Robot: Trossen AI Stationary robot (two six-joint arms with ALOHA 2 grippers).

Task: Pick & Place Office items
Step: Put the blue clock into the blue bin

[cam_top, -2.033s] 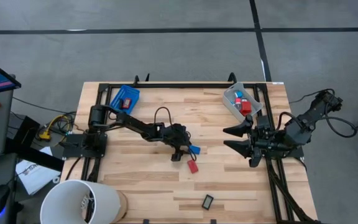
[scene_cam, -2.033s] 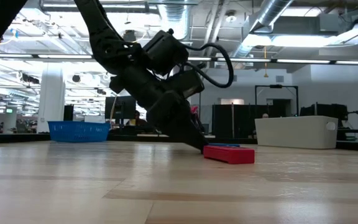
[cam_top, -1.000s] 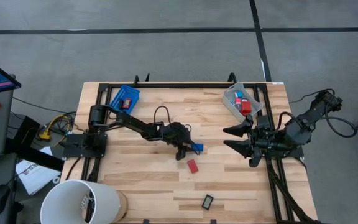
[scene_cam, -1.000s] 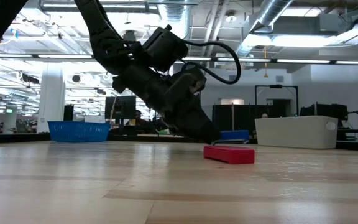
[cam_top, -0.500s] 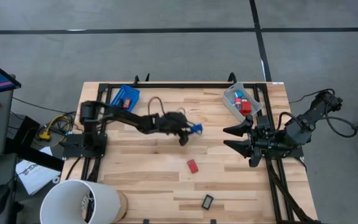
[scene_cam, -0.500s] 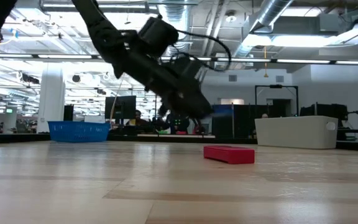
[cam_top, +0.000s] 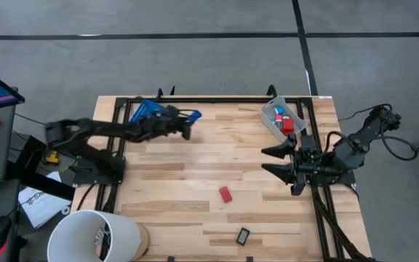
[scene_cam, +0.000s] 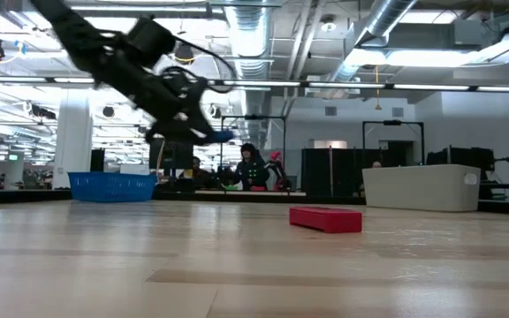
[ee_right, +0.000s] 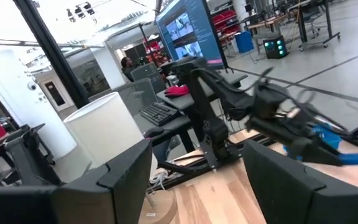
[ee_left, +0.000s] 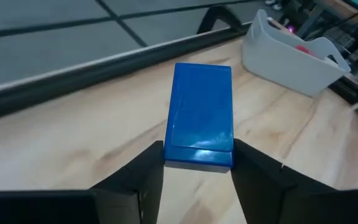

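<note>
My left gripper [cam_top: 186, 118] hangs above the table's far left part, next to the blue tray [cam_top: 142, 109], and is shut on a blue block [ee_left: 201, 115], also seen as the blue block [cam_top: 193, 114] and the blue block [scene_cam: 223, 135]. A red block [cam_top: 225, 194] lies flat on the table's middle, and a black rectangle [cam_top: 243, 235] lies near the front edge. My right gripper [cam_top: 278, 161] waits open at the right, raised, with nothing between its fingers. My left gripper pinches the blue block by its two long sides [ee_left: 169, 149], at the end nearest the wrist, between its two fingers [ee_left: 146, 168]. The fingers lie along the block, pointing toward the table's right and slanting a little downward. The block juts out past the fingertips, lifted clear of the table.
A clear grey bin [cam_top: 276, 122] at the far right holds red and blue pieces. A white bucket [cam_top: 97, 236] stands off the near left corner. A black frame [cam_top: 217, 99] runs along the table's far edge. Bare wood lies between the arms.
My left gripper has risen from beside the red block and swung toward the table's far left, toward the blue tray, rolling as it went. It has carried the blue block up clear of the table. The red block stays where it lay.
</note>
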